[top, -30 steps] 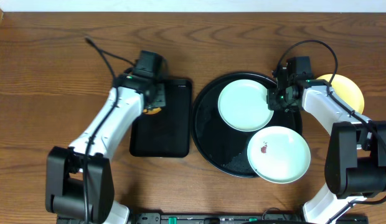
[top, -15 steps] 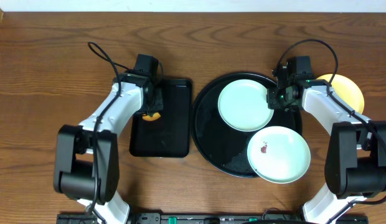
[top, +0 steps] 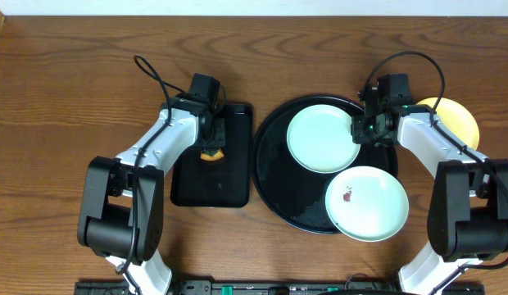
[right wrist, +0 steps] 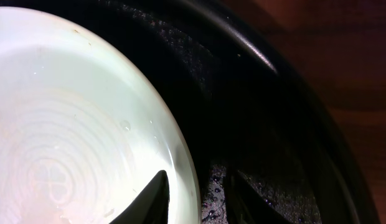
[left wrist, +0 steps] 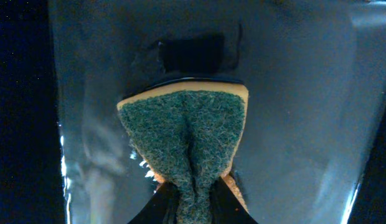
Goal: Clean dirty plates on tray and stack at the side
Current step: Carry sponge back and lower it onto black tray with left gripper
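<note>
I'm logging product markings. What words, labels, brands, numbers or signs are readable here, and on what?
None can be read.
The upper mint-white plate shows only moulded rings and a faint centre mark, too blurred to read.
The round tray, rectangular tray and sponge show no lettering.

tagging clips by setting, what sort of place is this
Likely a robotics lab bench staged for dishwashing practice: two robot arms at a wooden table, plates on a round black tray, and a sponge.

No text, label, brand, number or sign can be read on the plates point(top: 323, 138), the tray point(top: 274, 176) or elsewhere.
</note>
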You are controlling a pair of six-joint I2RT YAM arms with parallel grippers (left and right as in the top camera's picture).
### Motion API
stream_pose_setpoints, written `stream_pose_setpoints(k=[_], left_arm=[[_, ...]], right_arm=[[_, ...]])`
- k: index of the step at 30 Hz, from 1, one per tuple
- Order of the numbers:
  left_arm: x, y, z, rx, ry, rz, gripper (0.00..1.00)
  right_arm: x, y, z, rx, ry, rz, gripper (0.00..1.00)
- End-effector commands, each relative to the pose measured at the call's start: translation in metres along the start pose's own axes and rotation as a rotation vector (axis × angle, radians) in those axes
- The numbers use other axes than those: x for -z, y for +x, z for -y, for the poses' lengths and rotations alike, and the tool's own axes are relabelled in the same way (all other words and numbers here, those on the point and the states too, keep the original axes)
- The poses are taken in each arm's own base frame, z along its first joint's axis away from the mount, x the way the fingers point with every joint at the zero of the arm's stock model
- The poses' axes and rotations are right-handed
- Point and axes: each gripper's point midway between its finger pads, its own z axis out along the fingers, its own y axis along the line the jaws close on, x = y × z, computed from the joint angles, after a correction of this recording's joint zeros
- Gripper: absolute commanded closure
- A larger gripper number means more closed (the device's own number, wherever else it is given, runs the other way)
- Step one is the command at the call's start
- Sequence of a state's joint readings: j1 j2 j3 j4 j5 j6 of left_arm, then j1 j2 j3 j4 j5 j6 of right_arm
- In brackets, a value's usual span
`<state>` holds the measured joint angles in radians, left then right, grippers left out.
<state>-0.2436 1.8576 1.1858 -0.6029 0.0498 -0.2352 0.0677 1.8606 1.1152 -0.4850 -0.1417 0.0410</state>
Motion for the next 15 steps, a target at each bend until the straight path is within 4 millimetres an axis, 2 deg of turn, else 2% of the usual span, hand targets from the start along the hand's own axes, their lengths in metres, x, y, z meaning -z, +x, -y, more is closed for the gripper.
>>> stream_pose_setpoints(k=[1,5,10,12,14,15], left_arm=[[-0.0031,0.0041,-0.0003,-0.010,0.005,-0.016,0.73],[-0.0031,0.0051,-0.0005,-0.011,0.004,-0.020,0.41],[-0.0031,0.0060,-0.0007,-0.011,0.003,-0.024,0.24],[-0.0031,0.0059,-0.0007,-0.011,0.003,-0.023,0.22],[-0.0031,0.0059,-0.0007,-0.011,0.003,-0.023,0.20],[-0.0031,0.0059,-0.0007,-0.011,0.003,-0.023,0.16]], right_arm=[[0.0079,-0.0036,-0.0046,0.014,-0.008,0.024,0.72],[0.0061,-0.0038,-0.0043,0.015,-0.008,0.033,0.74],[0.0054,-0.0026,-0.0042,0.015,-0.009,0.031,0.94],[0.0053,-0.0024,-0.0042,0.014,-0.009,0.031,0.93],[0.0053,-0.0023,-0.0042,0.014,-0.009,0.030,0.89],[0.0053,-0.0023,-0.0042,0.014,-0.009,0.030,0.87]])
